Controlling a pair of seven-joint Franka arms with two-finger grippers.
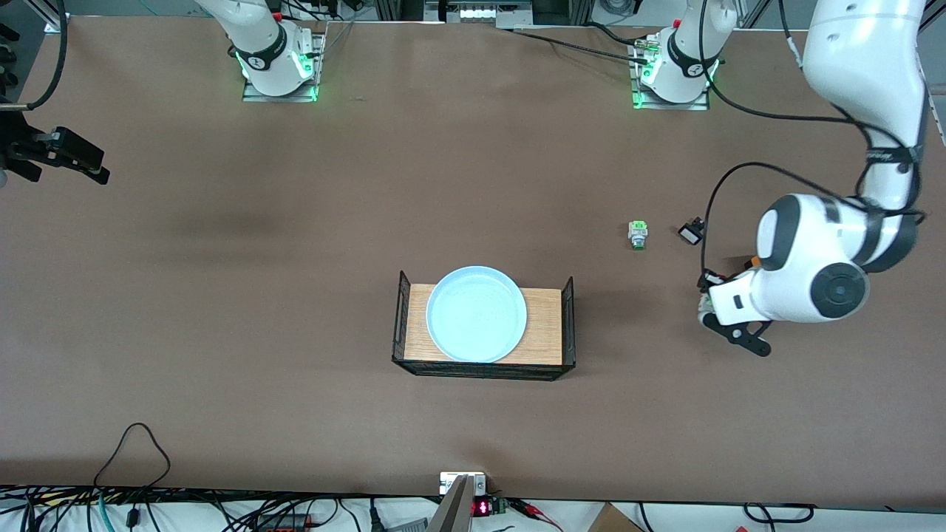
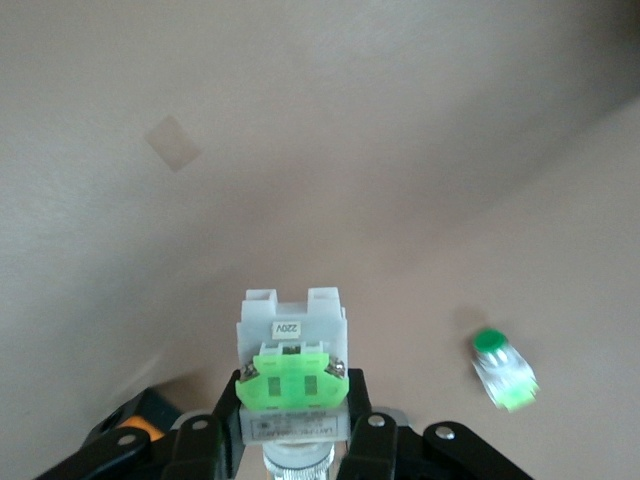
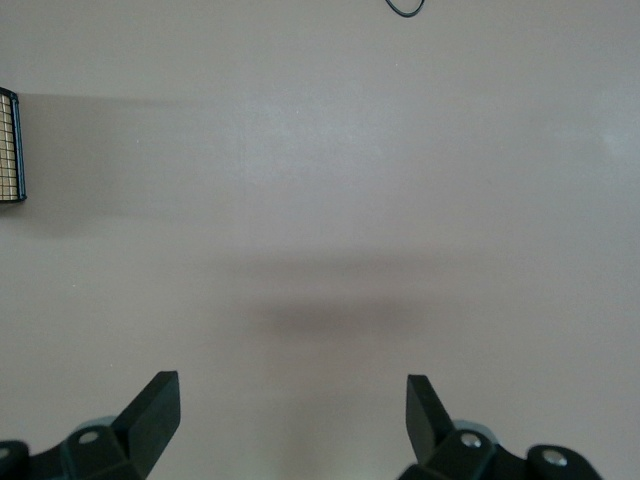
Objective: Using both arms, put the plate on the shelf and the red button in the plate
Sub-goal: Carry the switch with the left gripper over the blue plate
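One plate (image 1: 477, 314), pale blue, sits flat on the wooden board of a black wire rack (image 1: 567, 321) mid-table, on the side nearer the front camera. Nothing on the plate.

Two pushbutton units. One is clamped in the left gripper (image 2: 290, 430): the red button (image 2: 291, 375), white-grey body and green block visible in the left wrist view, cap end hidden down between the fingers (image 2: 365, 435). Left gripper hangs in the air over bare table toward the left arm's end, well apart from the rack. The other unit is the green-capped button (image 1: 637, 235), lying on the table, farther from the front camera than the rack. Also visible in the left wrist view (image 2: 503, 370).

One small black-and-white part (image 1: 690, 233) lies just beside the green-capped button, toward the left arm's end.

Right gripper (image 3: 290, 410): fingers spread wide, nothing held, waiting over bare table at the right arm's end, well away from the rack; rack corner just visible in its wrist view.
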